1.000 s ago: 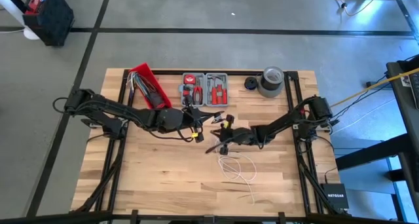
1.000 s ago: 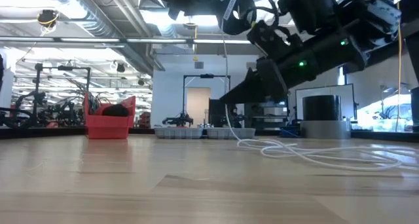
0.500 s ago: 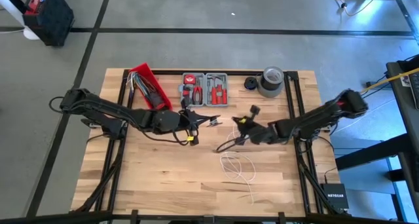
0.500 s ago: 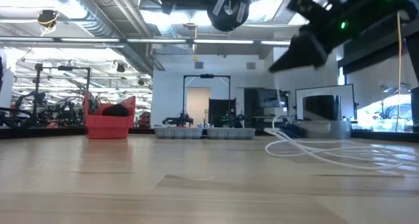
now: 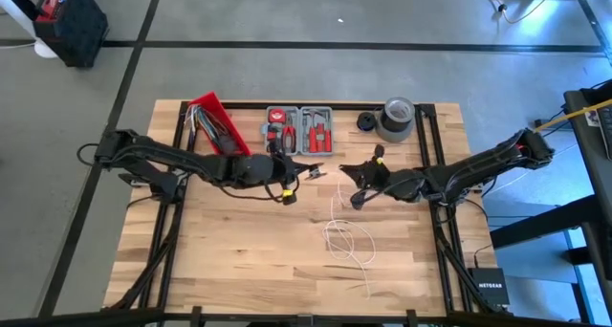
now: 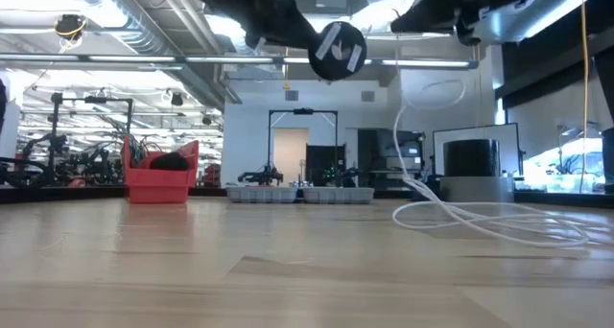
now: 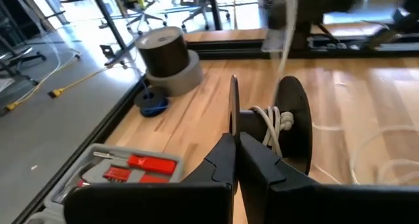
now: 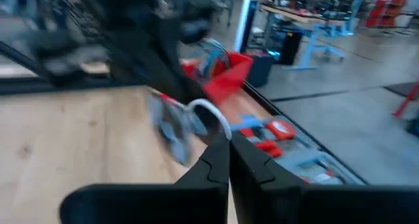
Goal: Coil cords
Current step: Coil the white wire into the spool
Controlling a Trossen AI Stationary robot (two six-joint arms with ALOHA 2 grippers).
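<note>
Overhead, white cord pinched in right gripper, trailing to table

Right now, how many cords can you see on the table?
1. The white cord lies in loose loops on the table's middle and rises to the right pincer. No black cord shows; it may be hidden.

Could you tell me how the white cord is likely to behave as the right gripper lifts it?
Probably very floppy: the white cord hangs in a loose arc from the right gripper and trails in slack loops on the table. It looks thin and light, so it should lift easily. Being so thin, it might slip between the shut fingers.
</note>
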